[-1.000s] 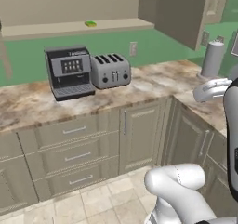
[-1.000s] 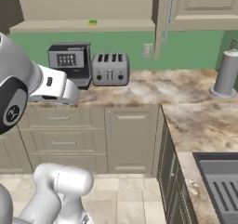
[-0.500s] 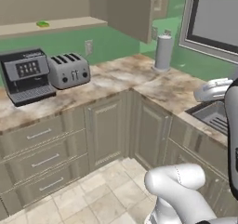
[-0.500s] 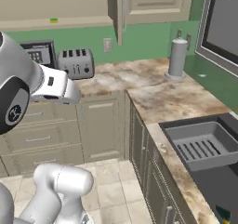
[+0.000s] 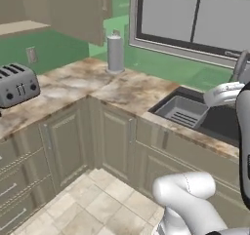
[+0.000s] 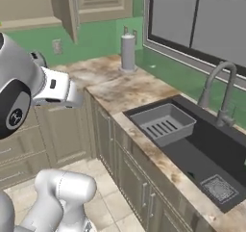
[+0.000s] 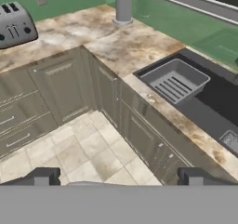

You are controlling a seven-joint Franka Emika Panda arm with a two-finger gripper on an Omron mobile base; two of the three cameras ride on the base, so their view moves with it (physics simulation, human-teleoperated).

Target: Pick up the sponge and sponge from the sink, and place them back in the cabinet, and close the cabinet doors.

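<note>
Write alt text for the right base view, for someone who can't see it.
A black sink set in a marbled corner counter, with a grey slotted rack at its far end, a square drain and a grey gooseneck faucet under a window. A grey cylinder stands against the green wall; the white arm crosses the left.

— What does my arm [image 6: 29,94] look like?
— I see smooth white rounded shells, a dark joint cap with a small round mark, and two small dark finger tips [image 7: 42,175].
</note>
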